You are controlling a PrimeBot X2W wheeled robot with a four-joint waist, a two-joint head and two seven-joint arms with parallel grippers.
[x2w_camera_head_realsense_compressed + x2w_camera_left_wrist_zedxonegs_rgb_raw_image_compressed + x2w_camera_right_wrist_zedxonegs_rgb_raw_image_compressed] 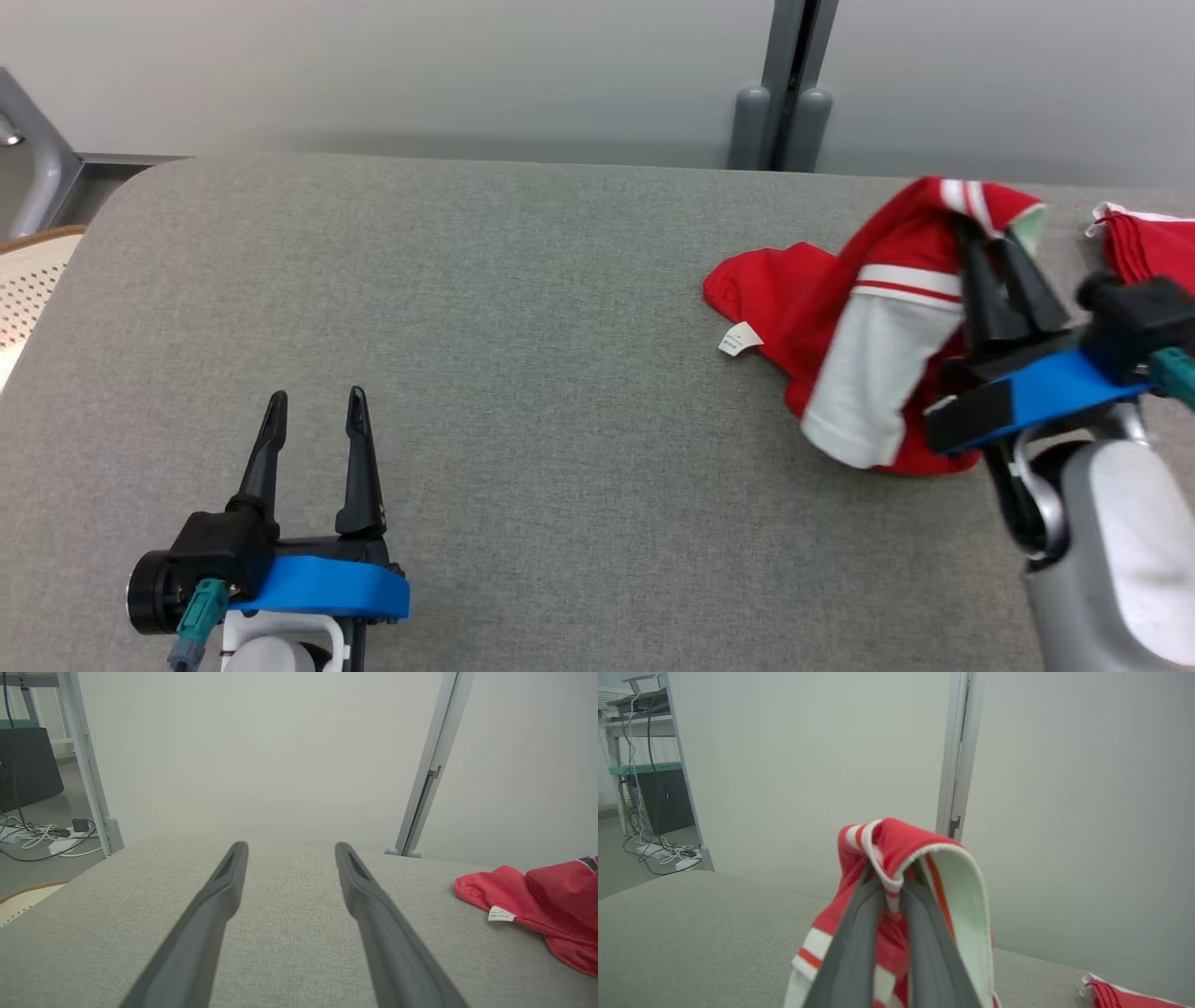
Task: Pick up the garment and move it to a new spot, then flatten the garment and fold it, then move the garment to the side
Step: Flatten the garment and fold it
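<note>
So the right pincer (983,235) is clamped shut on a bunched fold of the red-and-white garment (878,373). The rest of it hangs below and to that pincer's left, trailing onto the grey surface (523,355). The left pincer (317,403) is spread wide with nothing in it, and the garment is well off to its right.

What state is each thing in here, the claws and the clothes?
Left gripper: open, empty.
Right gripper: shut on the red and white garment.
Red and white garment: bunched, one end lifted, the rest on the table.
Second red cloth: lying at the table's right edge.
</note>
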